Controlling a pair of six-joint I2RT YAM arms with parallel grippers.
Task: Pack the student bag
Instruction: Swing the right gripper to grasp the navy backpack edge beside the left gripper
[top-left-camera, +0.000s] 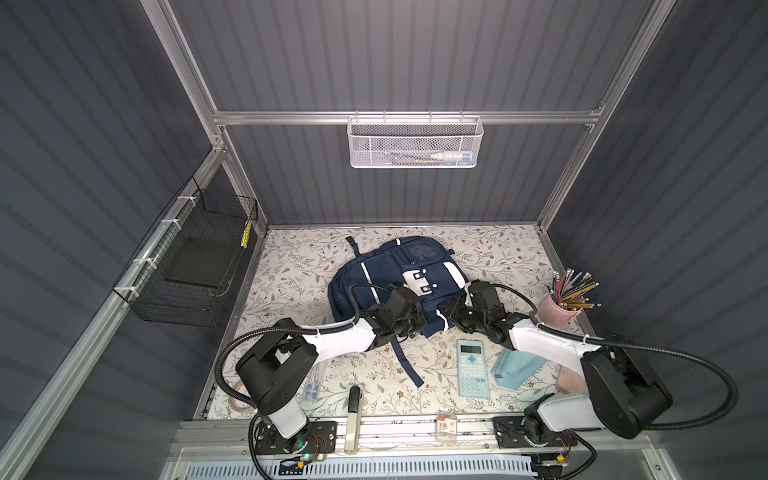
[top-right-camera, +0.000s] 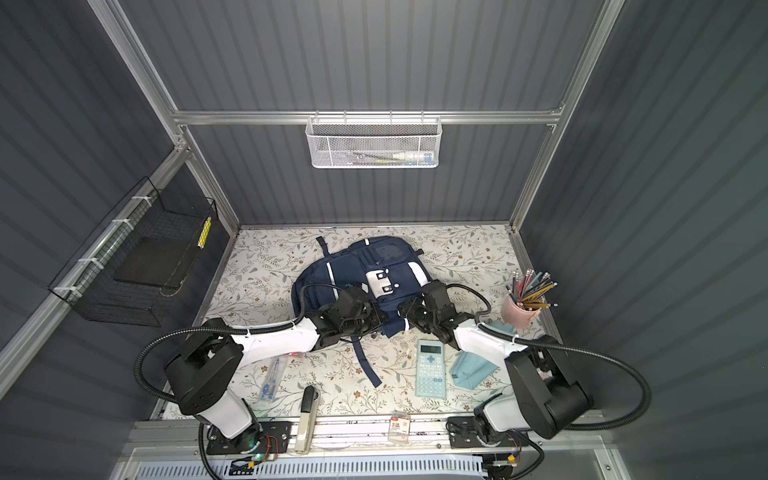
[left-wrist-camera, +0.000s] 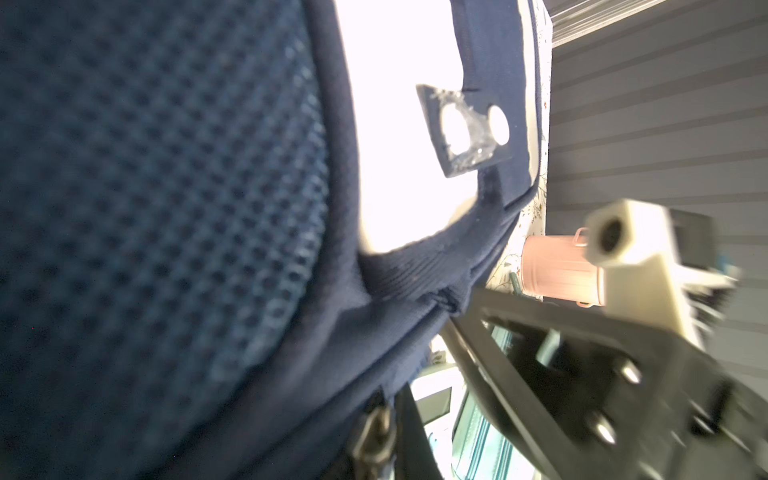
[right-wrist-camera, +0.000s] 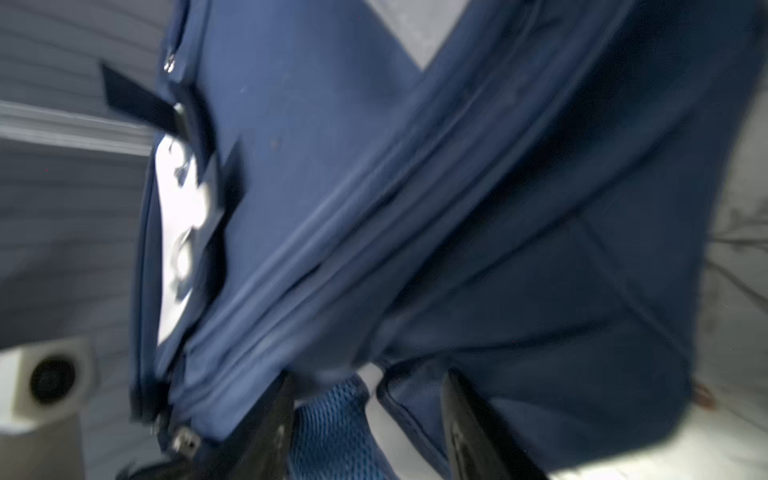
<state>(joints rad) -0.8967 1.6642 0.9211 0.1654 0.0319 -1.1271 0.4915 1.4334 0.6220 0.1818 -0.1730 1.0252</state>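
Student bag (top-left-camera: 374, 282): long axis roughly left to right, near edge between your grippers. Left gripper (top-left-camera: 413, 328) jaws together; right gripper (right-wrist-camera: 368, 386) jaws apart.

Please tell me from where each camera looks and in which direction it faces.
Top views: high above the robot's base, facing down on the table; the left arm and right arm reach the student bag.
Left wrist: against the bag's mesh, facing the pink cup; the right arm shows.
Right wrist: close against the bag's navy side; the right gripper, open, shows.
Shared: both wrist views show the bag's white patch.
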